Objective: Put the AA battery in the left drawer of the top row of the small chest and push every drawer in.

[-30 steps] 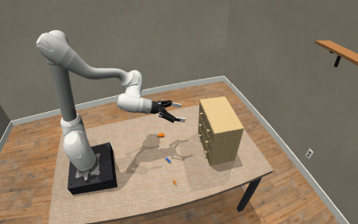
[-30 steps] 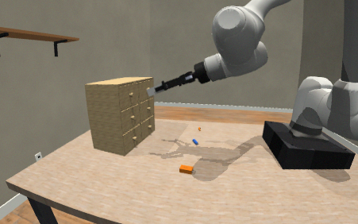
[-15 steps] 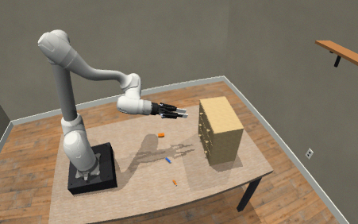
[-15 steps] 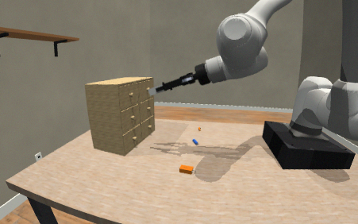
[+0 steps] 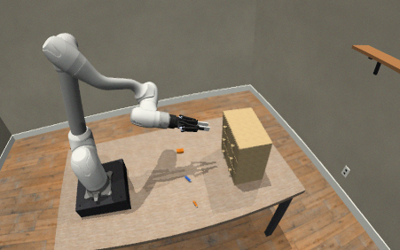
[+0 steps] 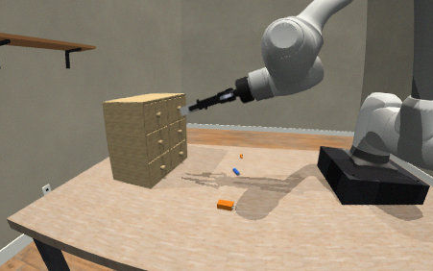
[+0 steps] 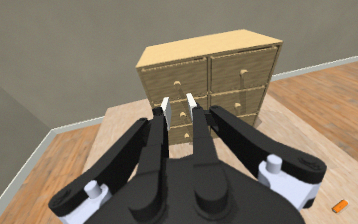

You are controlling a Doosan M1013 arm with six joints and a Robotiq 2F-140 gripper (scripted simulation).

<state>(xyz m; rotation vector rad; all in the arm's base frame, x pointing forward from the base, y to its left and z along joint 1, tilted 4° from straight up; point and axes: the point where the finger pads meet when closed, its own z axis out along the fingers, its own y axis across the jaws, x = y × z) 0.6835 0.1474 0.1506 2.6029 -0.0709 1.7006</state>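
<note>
blue: aa batt (image 5: pixel 188 178) (image 6: pixel 236 171), lying on its side on the counter (image 5: pixel 155 228) (image 6: pixel 120 226) (image 7: pixel 114 122), betw. the robot's base and the chest; not in any drawer.
orange bits: bigger block (image 5: pixel 180 151) (image 6: pixel 225 205) w/ a pale metal tip, on the batt's left side; smaller orange pc (image 5: pixel 195 204) (image 6: pixel 241 156) on its right side. both on the counter, apart from the batt.
claw: up in the air above the counter, fingertips pointing at the chest front (image 5: pixel 204 126) (image 6: pixel 184 110) (image 7: pixel 179 107). narrow gap betw. the pads, nothing in it.
chest: light wood (image 5: pixel 248 126) (image 6: pixel 127 139) (image 7: pixel 215 47), upright on the counter, 2 cols x 3 rows, 1 round knob per drawer. drawers look in or nearly so; exact gap can't be told.
l. top drawer: its knob (image 6: pixel 158 114) (image 7: pixel 177 83) shows just above the pads in the wrist view, nothing gripping it.
r. top drawer: knob (image 7: pixel 243 72) also free of the claw.
arm: white (image 5: pixel 144 117) (image 6: pixel 288 48), reaching out over the counter from a blk base (image 5: pixel 121 195) (image 6: pixel 384 194); shadow falls near the batt.
bkgd: brown wall shelf (image 5: pixel 390 59) (image 6: pixel 38 41), gray walls, wood flr.
</note>
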